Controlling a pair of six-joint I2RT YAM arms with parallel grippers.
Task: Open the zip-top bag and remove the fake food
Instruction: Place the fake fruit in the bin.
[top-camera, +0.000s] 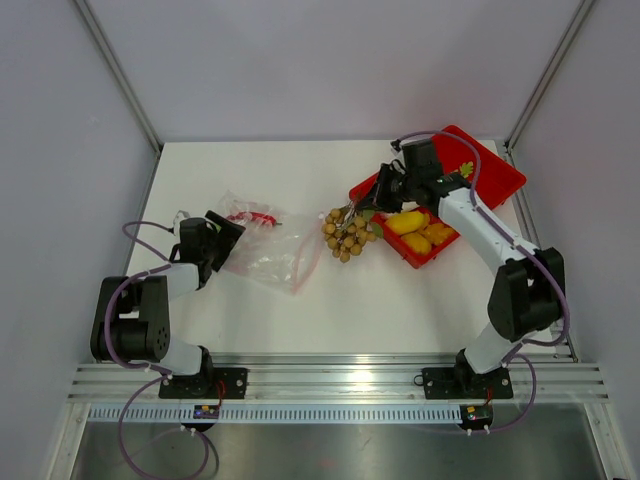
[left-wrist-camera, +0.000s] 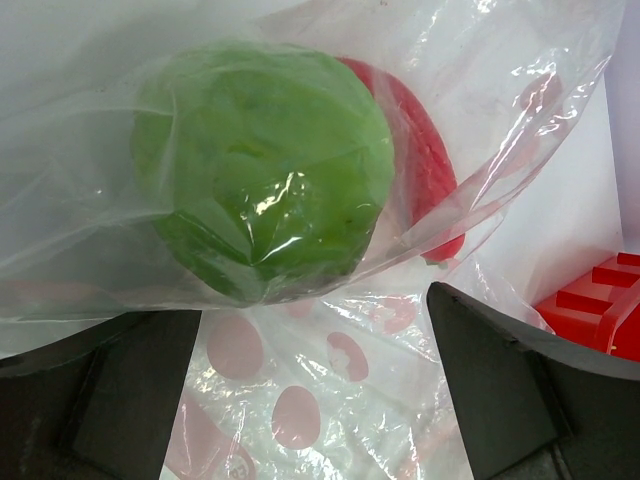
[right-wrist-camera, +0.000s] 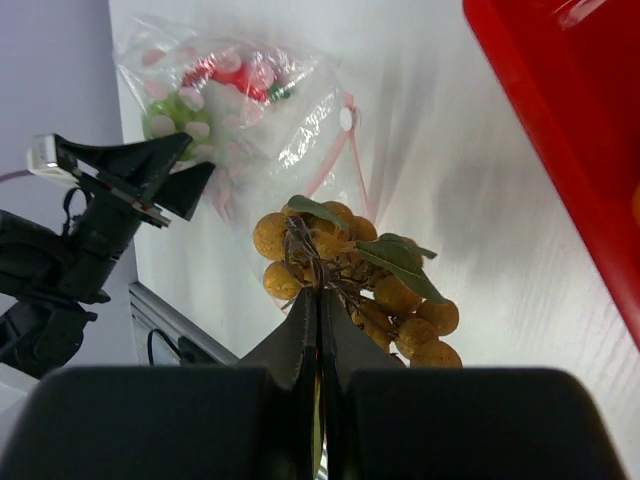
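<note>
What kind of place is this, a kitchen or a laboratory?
Probably a robot laboratory cell: white table, plain panels around it, aluminium rail at its near edge, and toy food such as the tan fruit bunch.

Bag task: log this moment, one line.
left fingers open at bag; right fingers shut on tan bunch; green fruit in bag; yellow pieces in tray

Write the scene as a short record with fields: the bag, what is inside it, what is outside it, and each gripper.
bag: zip-top bag, lying on the table, left of centre
inside bag: green round fruit and a red piece
outside bag: cluster of tan balls, just left of the red tray; yellow pieces in the tray
left gripper: open, fingers either side of the bag
right gripper: shut on the stem of the cluster
</note>
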